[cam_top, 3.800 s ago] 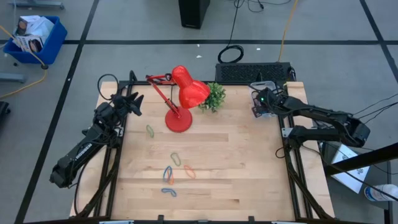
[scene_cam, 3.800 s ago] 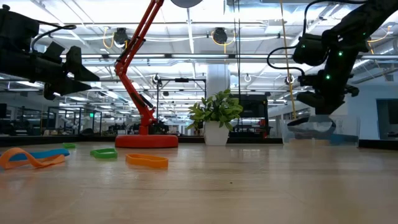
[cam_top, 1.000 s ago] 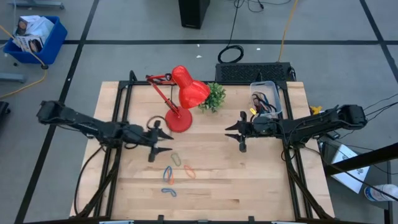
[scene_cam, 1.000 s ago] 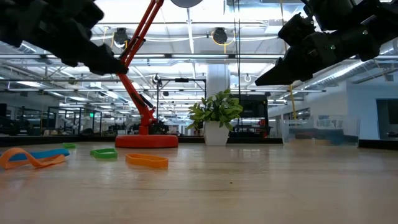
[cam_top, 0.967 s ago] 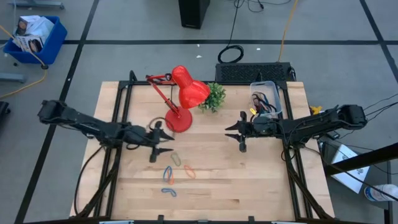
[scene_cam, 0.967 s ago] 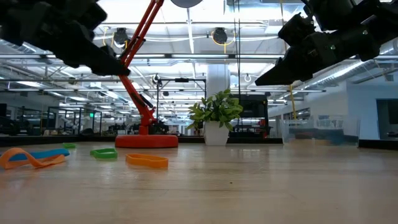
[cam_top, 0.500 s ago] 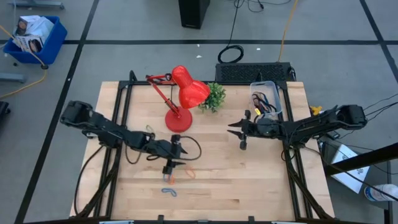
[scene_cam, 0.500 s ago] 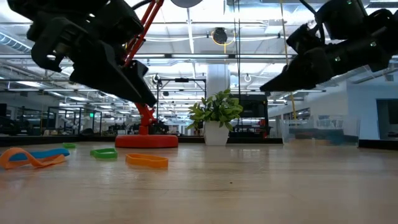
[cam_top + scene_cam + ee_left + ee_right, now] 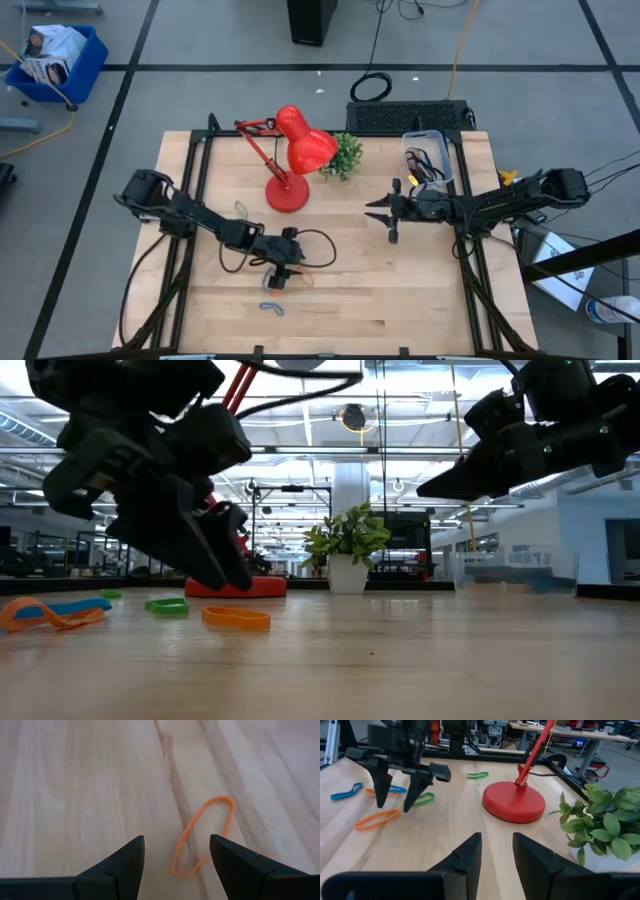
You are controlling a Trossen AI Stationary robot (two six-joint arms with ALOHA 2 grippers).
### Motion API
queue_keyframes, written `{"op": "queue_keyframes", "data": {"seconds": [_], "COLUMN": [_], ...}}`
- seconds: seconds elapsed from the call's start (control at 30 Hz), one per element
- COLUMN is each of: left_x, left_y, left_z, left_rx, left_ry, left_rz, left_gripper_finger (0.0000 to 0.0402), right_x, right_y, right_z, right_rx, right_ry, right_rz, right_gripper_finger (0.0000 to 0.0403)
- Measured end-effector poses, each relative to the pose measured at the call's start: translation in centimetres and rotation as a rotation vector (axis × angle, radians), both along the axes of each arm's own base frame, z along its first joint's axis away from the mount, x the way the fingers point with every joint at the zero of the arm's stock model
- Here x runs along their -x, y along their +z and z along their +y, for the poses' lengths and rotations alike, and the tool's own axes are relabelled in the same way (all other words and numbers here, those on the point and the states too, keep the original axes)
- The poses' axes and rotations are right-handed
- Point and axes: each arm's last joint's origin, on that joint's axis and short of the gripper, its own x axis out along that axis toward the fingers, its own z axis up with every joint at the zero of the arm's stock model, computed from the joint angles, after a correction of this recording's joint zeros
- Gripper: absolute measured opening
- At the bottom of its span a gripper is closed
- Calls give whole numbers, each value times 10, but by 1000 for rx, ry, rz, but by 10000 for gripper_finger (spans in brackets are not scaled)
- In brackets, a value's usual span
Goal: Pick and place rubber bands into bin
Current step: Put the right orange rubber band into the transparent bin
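Several rubber bands lie flat on the wooden table: an orange one [image 9: 202, 835], a blue one [image 9: 271, 308], a green one [image 9: 241, 209], and more in the low view [image 9: 166, 605]. My left gripper [image 9: 283, 278] hangs open just above them, slanting down. The orange band lies just ahead of its fingers [image 9: 175, 845] and touches neither. The clear bin [image 9: 427, 160] stands at the table's far right edge with bands in it. My right gripper [image 9: 389, 218] hovers open beside the bin, toward the table's middle, holding nothing.
A red desk lamp [image 9: 290, 160] and a small potted plant [image 9: 345, 155] stand at the far middle of the table. A black cable loops off the left arm's wrist [image 9: 315, 245]. A blue crate [image 9: 55, 60] sits on the floor beyond the far left corner.
My left gripper has swung from beside the lamp base toward the table's near edge and right, sinking and tipping further down, and now hangs over the cluster of bands. Its fingers have stayed apart. The bands have not moved.
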Motion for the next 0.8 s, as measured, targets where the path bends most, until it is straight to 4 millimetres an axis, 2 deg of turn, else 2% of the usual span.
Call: {"op": "queue_keyframes", "data": {"seconds": [0.63,0.8], "left_x": [-8,-8], "left_y": [-29,-30], "left_z": [-4,-5], "left_rx": [15,35], "left_ry": [23,25], "left_rz": [23,36], "left_gripper_finger": [229,227], "right_x": [0,0], "right_y": [1,1], "right_z": [0,0], "right_rx": [0,1], "right_ry": [0,-1], "right_rz": [-15,-15], "right_gripper_finger": [105,105]}}
